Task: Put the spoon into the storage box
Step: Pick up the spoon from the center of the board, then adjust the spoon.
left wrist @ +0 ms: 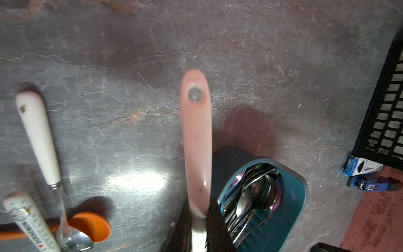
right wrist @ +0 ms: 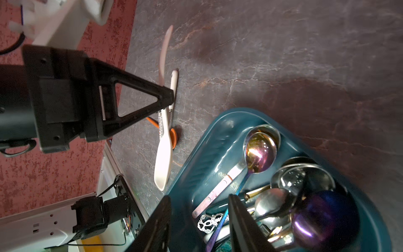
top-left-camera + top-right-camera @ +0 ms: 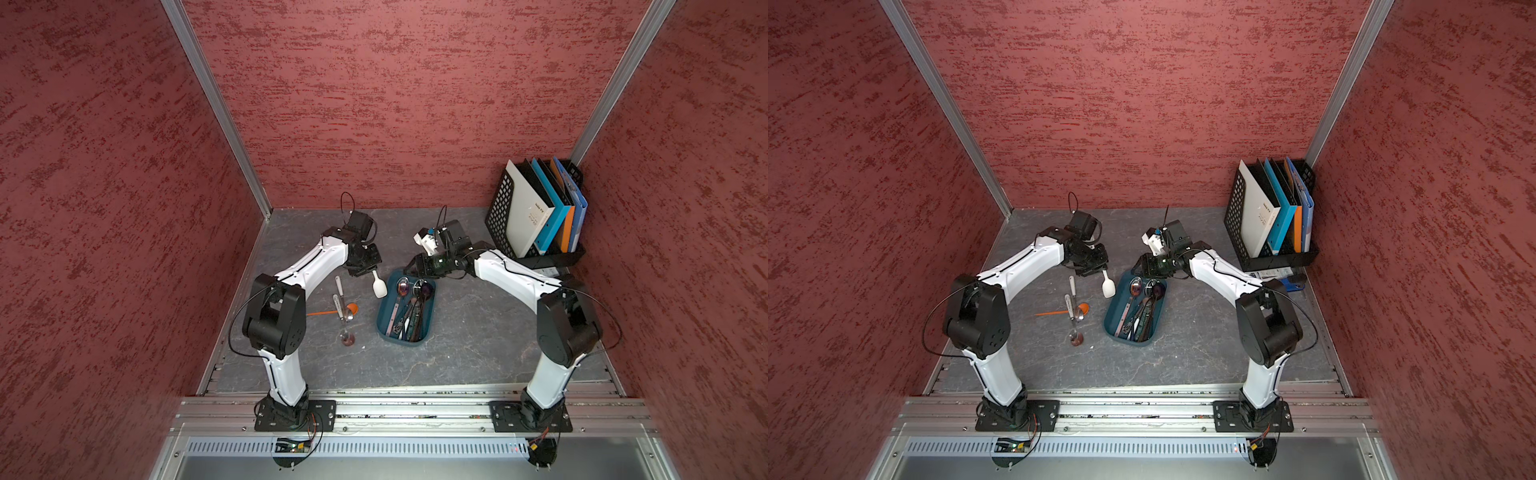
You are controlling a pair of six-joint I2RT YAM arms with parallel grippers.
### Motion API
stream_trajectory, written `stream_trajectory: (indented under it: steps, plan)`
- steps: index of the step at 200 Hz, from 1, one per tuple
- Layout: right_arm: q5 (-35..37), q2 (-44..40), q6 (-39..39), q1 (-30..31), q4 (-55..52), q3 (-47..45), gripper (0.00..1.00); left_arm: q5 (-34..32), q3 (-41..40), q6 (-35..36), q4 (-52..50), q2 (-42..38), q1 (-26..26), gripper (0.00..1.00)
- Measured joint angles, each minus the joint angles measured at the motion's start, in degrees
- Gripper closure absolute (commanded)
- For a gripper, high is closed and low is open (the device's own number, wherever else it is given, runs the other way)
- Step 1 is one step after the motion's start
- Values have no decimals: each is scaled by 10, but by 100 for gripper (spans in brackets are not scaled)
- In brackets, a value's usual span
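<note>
Left wrist: white spoon (image 1: pixel 197 135), holed handle tip, pinched by left fingers (image 1: pixel 218 229).

Teal storage box (image 3: pixel 383 312) (white spoon (image 3: pixel 379 287)).

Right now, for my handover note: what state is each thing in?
left gripper: shut on the white spoon.
white spoon: gripped, outside the storage box.
right gripper: open, empty, over the storage box.
storage box: on the table, holding several spoons.
orange spoon: loose on the table.
white-handled metal spoon: loose, crossing the orange spoon.
Doraemon-handled spoon: likewise.
file rack: upright, holding folders.
</note>
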Motion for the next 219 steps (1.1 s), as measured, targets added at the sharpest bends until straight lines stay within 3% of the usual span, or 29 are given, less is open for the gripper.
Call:
stream_trajectory:
  steps: [46,100,219]
  plan:
    - [-4,11,-9,5,2,14,54,38,-1,32,10,-2,-28,100]
    - [-14,21,51,4,41,12,52,75,-19,70,16,-13,-45,100]
    - [-15,65,152,-3,94,7,52,79,-48,43,40,-56,-83,100]
